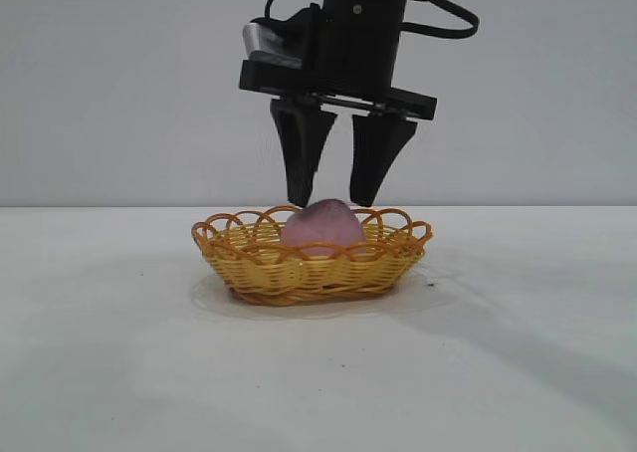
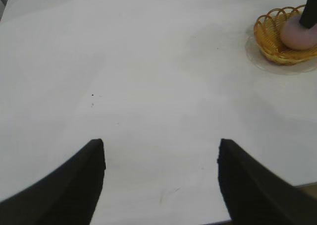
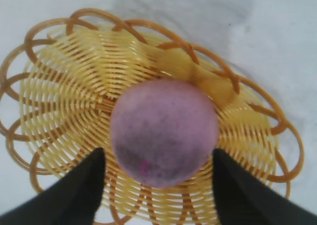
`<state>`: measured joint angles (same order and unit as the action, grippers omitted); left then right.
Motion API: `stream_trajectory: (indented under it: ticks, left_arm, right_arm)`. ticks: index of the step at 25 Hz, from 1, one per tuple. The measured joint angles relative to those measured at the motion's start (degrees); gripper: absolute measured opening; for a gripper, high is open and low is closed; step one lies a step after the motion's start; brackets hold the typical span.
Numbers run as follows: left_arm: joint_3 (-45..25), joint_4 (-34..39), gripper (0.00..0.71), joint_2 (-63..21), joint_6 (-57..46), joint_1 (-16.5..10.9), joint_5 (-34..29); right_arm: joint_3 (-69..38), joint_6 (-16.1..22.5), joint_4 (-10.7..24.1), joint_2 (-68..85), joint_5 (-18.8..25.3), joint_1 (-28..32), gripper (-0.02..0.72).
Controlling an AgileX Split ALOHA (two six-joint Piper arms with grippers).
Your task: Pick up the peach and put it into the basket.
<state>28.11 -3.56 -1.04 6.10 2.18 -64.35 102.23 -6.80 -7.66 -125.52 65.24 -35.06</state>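
Sitting in the yellow woven basket (image 3: 64,101), the peach (image 3: 163,131) looks speckled mauve-pink.

Peach (image 3: 163,131) speckled pink-mauve; basket (image 3: 64,86) yellow weave, orange-brown rim.

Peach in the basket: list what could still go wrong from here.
1. The right pincer stands open with its tips close beside the peach; lifting off crooked could nudge or drag it.
2. The basket is shallow and the peach rises above its rim, so a bump might roll it out.
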Motion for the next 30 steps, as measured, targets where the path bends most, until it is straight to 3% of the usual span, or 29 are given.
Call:
stream_trajectory:
  ticks: [4,6,23,30]
  left_arm:
    - [0.0,0.0,0.471,0.0,0.0,0.0,0.0]
    - [0.0,0.0,0.471,0.0,0.0,0.0,0.0]
    - [0.0,0.0,0.471,0.0,0.0,0.0,0.0]
    - [0.0,0.0,0.471,0.0,0.0,0.0,0.0]
  right_arm:
    - [0.0,0.0,3.5,1.9,0.0,0.8,0.48]
    - [0.1,0.0,3.7,2.8,0.0,2.5,0.521]
    - [0.1,0.1,5.5,3.9,2.6,26.5,0.506]
    - [0.1,0.1,5.9,3.9,4.8,29.5,0.506]
